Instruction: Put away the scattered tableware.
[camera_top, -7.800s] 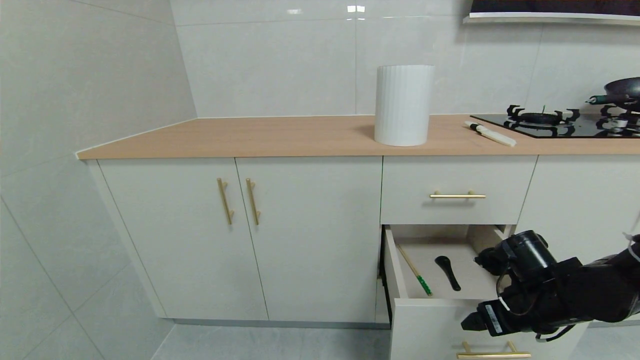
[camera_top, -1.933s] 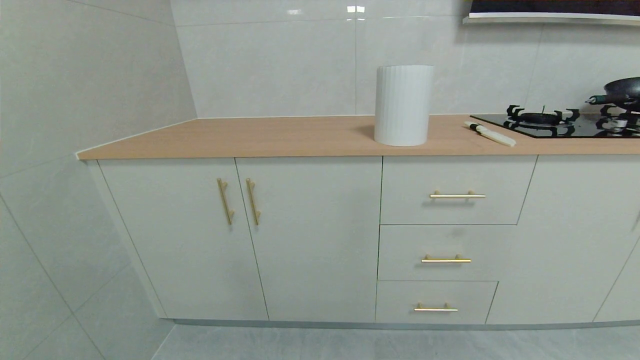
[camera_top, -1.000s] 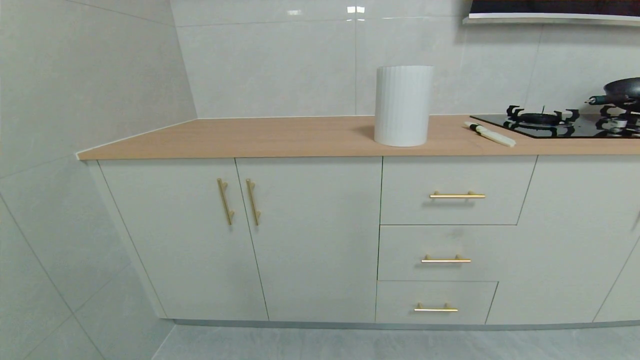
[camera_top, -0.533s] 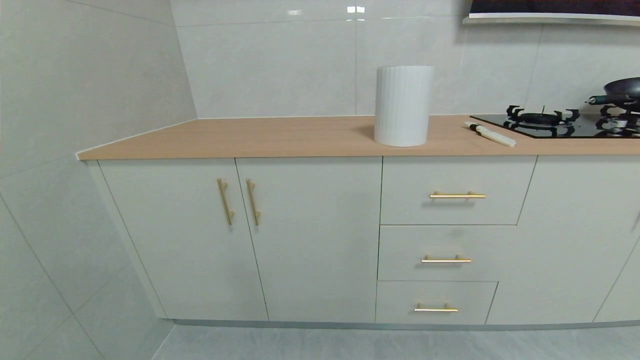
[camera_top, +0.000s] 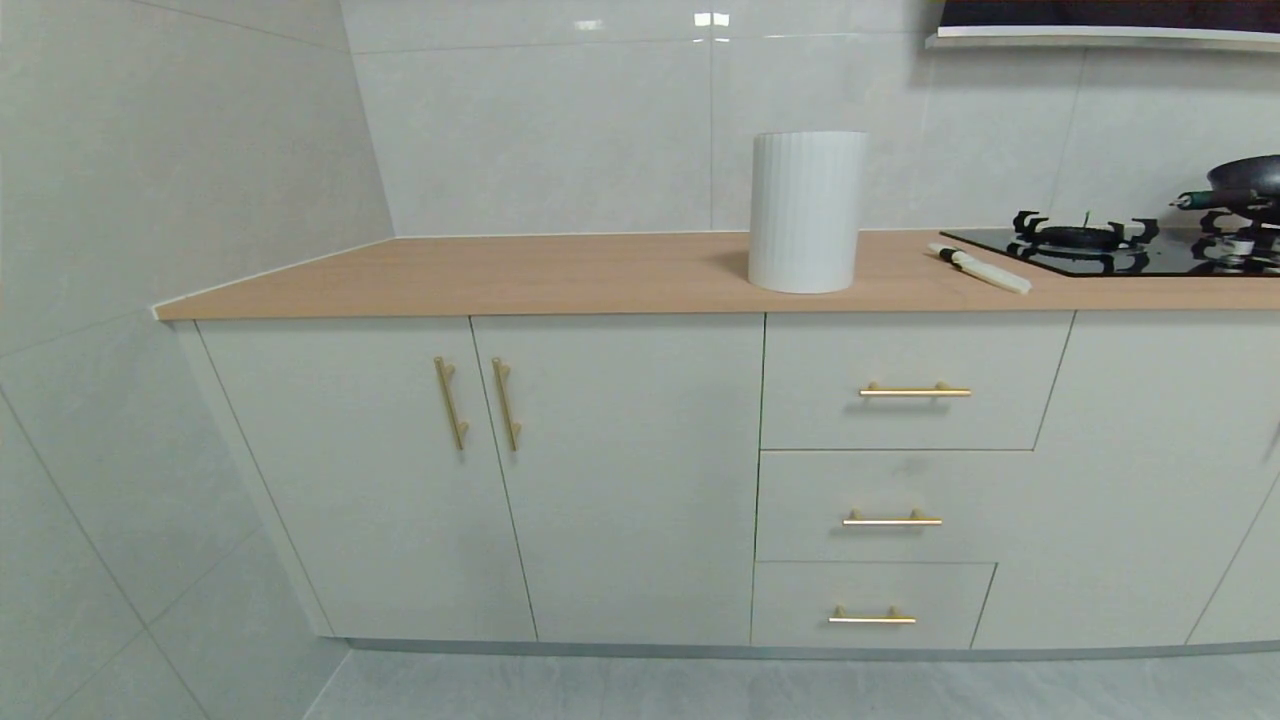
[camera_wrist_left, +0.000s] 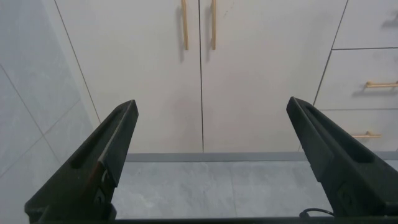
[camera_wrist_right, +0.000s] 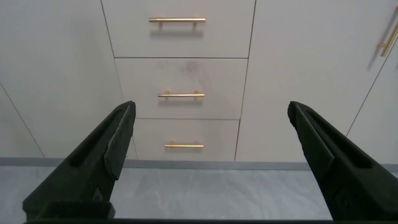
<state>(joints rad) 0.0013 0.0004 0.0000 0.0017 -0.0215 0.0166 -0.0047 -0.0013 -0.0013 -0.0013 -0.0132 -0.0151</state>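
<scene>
So the one bit of tableware left out is that pale utensil (camera_top: 981, 268) with the dark band near one end. It's lying flat on the desk (camera_top: 560, 272), at about 3 o'clock from the white ribbed canister (camera_top: 808, 210) and just shy of the stove (camera_top: 1100, 248). Can't tell if it's a chopstick pair or a sheathed knife, it's too small from here.

My guess is it's light, stiff and pretty slick. It'll probably skid or roll if I nudge it from one side. I'd pinch it across the narrow width around mid-length, with the jaws nearly closed, and come straight down so it doesn't scoot toward the burner.

Both my grippers are wide open and holding nothing. The left gripper (camera_wrist_left: 211, 106) is facing the cupboard doors (camera_wrist_left: 199, 74) and the right gripper (camera_wrist_right: 211, 107) is facing the drawer stack, both well back from them.

What's changed: about eight seconds back the middle drawer (camera_top: 880, 480) was pulled out with chopsticks and a black spoon inside, and my right arm was right at its front, around 5 o'clock in the head view. Now that drawer is shut flush and the arm has backed off. For the last couple of seconds nothing on the desk has budged.
</scene>
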